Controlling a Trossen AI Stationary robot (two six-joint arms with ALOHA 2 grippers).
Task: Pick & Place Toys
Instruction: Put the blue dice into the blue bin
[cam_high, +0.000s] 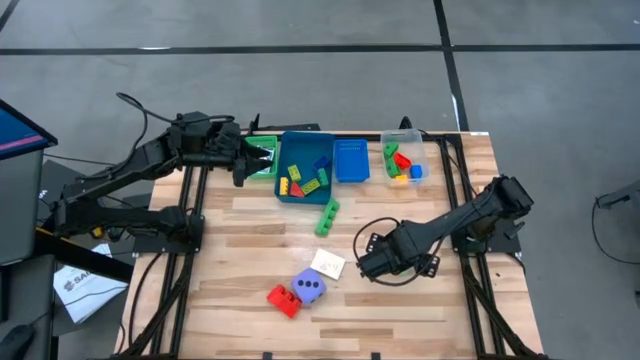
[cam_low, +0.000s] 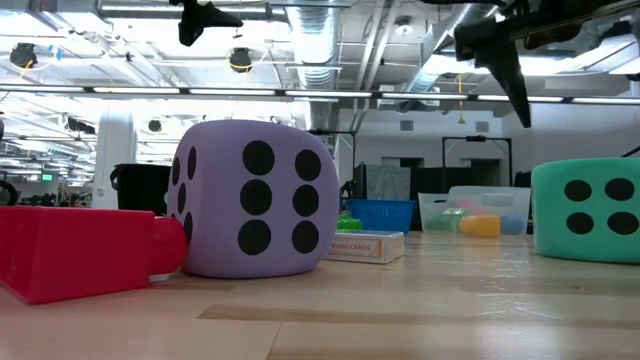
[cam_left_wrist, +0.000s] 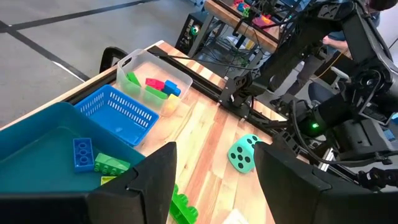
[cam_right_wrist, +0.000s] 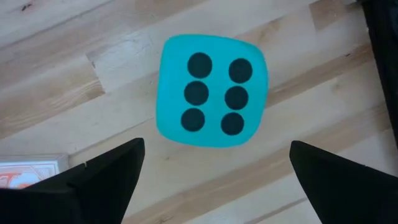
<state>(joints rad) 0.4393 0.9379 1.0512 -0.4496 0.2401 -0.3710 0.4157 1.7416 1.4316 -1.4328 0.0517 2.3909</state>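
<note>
Over at the left, the left tool (cam_high: 243, 160) hangs above the green tray's (cam_high: 262, 168) edge beside the blue tray (cam_high: 300, 191), fingers parted and empty; it is far from the loose toys. The right tool (cam_right_wrist: 211, 171) hovers wide open and empty directly above the teal dice cube (cam_right_wrist: 211, 90) on the counter (cam_high: 420, 300); the cube sits below its fingers, so the right arm is plainly nearer and need only drop straight down.

Lab: exposed ducts (cam_low: 330, 45), robot rigs.
</note>
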